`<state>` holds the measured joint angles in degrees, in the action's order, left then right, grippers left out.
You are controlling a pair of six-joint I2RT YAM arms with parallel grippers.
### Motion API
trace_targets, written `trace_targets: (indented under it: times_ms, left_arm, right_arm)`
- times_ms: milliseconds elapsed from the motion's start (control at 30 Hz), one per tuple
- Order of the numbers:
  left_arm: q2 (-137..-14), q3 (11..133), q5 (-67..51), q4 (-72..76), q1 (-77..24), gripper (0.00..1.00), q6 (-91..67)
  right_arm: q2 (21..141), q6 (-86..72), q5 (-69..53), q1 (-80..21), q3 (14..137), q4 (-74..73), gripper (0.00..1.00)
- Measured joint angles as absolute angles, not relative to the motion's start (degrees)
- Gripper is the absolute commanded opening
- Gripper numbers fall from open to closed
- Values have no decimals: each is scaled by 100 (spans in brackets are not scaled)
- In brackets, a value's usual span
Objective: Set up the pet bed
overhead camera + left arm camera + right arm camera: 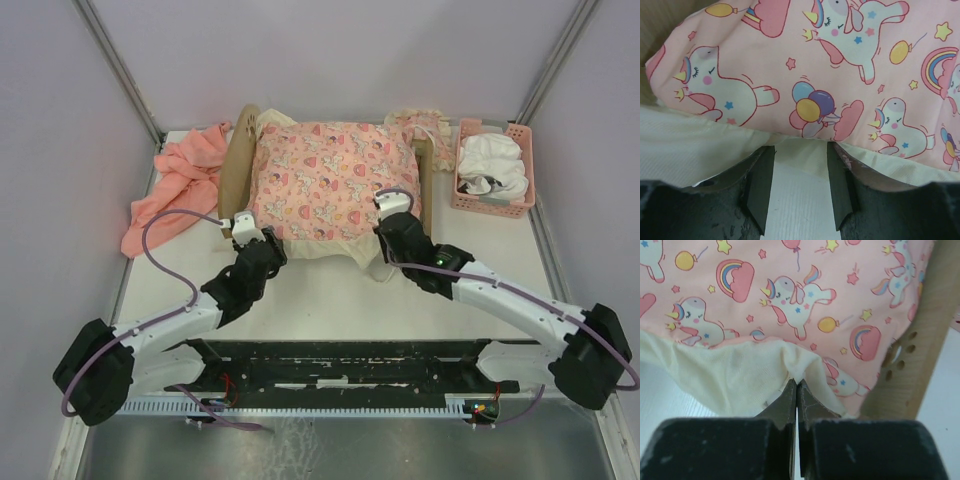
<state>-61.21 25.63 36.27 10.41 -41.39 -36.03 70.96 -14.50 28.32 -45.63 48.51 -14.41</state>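
Note:
The pet bed's light-wood frame (238, 165) stands at the back middle of the table, and its wooden end board (920, 350) shows at the right in the right wrist view. A pink unicorn-print cushion (330, 180) lies over it, with cream fabric (320, 245) hanging out along its near edge. My left gripper (248, 232) is at the cushion's front left corner. It is open (800, 150), with only the table and the cream hem between its fingers. My right gripper (388, 205) is at the front right corner, shut (796, 382) on a pinched fold of the cream fabric (735, 375).
A salmon-pink cloth (180, 185) lies crumpled left of the bed. A pink plastic basket (493, 170) holding white cloth stands at the back right. A cream frilled cloth (420, 122) lies behind the bed's right end. Grey walls close in on both sides.

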Motion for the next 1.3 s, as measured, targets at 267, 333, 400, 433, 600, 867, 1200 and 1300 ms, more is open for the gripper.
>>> trace_targets:
  times_ms: [267, 333, 400, 433, 600, 867, 1200, 1300]
  left_arm:
    - [-6370, 2563, 3918, 1037, -4139, 53, -3599]
    - [-6429, 2563, 4005, 1041, -4139, 54, -3597]
    - [-6469, 2563, 4060, 1041, -4139, 54, -3594]
    - [-6479, 2563, 4084, 1039, -4139, 54, -3594]
    - [-6488, 2563, 4200, 1044, -4141, 54, -3590]
    - [-6530, 2563, 4394, 1015, -4141, 54, -3575]
    - [-5756, 2827, 4615, 296, -4139, 54, -3570]
    - [-5500, 3107, 4475, 263, -4139, 54, -3507]
  right_arm:
    - [6219, -1492, 2694, -4563, 5006, -3122, 2]
    - [6289, -1500, 2624, -4563, 5057, -3417, 2]
    - [6394, -1518, 2539, -4563, 5131, -3728, 2]
    - [6445, -1529, 2512, -4563, 5175, -3881, 2]
    - [6479, -1660, 2569, -4563, 5312, -4359, 2]
    - [6517, -1981, 2762, -4563, 4989, -4174, 45]
    - [5760, -2093, 2810, -4563, 5395, -4311, 52]
    - [5739, -2016, 2812, -4563, 5476, -4034, 52]
